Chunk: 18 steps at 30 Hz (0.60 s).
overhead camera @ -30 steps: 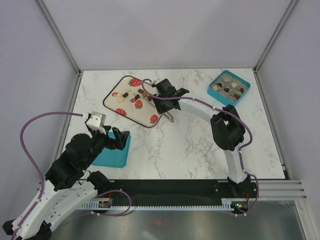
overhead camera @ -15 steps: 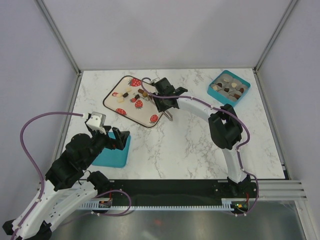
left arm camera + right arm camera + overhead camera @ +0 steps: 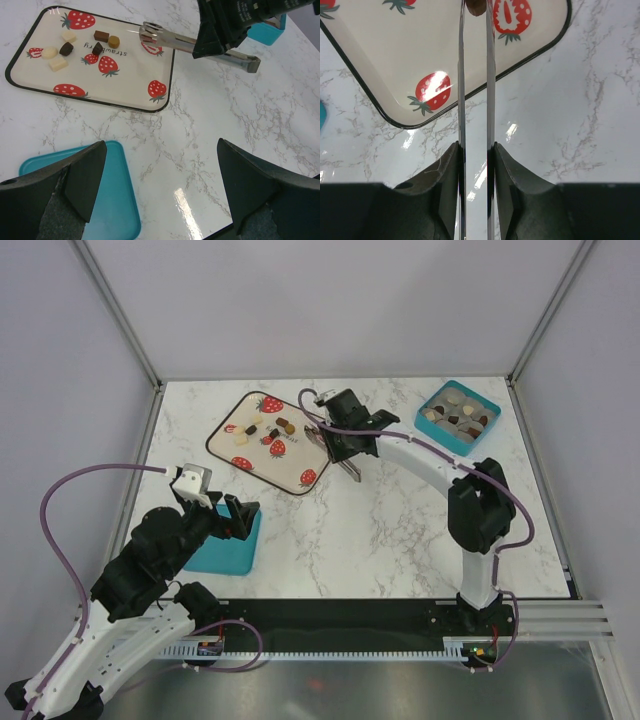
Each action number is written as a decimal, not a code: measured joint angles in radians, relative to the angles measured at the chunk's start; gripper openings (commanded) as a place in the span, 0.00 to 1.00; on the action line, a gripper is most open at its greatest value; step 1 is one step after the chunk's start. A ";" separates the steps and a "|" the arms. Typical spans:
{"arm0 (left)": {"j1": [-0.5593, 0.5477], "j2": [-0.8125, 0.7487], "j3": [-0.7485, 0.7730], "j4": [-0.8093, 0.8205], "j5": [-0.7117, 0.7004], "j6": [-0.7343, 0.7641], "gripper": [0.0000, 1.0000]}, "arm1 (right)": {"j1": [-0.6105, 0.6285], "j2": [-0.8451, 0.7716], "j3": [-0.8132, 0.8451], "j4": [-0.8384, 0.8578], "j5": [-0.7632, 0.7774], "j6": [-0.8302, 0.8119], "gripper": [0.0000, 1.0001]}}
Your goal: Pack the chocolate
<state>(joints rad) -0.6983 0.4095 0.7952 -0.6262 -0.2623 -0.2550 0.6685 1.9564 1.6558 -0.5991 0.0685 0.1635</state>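
Shifted right since a second ago: my right gripper (image 3: 346, 432) | jaws clamped on the tongs (image 3: 200, 44), brown chocolate (image 3: 476, 6) pinched at their tips over the tray (image 3: 125, 87) edge | more pieces on tray and in teal box (image 3: 487, 430) | left gripper (image 3: 162, 185) spread wide above teal lid (image 3: 115, 220)

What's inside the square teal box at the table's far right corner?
Several dark, brown and cream chocolate pieces sit in some of the round cups in the square teal box; its floor beneath them is covered.

Metal tongs (image 3: 461, 75) sit clamped in the right gripper (image 3: 475, 150), reaching ahead over a strawberry-print tray (image 3: 395, 45). A flat teal lid (image 3: 112, 200) lies beneath the left gripper (image 3: 160, 175) on the marble table (image 3: 225, 115).
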 measured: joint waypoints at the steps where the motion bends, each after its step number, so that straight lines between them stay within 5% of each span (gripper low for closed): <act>1: 0.000 0.000 0.000 0.000 0.000 0.000 1.00 | -0.009 -0.024 -0.005 -0.003 -0.006 0.000 0.37; 9: 0.000 0.000 0.000 0.000 0.000 0.000 1.00 | -0.147 -0.168 -0.041 -0.030 -0.032 0.002 0.37; 18: 0.000 0.017 0.000 0.000 0.002 0.000 1.00 | -0.476 -0.317 -0.150 -0.098 -0.003 0.026 0.37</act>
<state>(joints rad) -0.6983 0.4263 0.7952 -0.6258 -0.2604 -0.2546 0.1925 1.6394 1.5055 -0.6968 0.0654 0.1890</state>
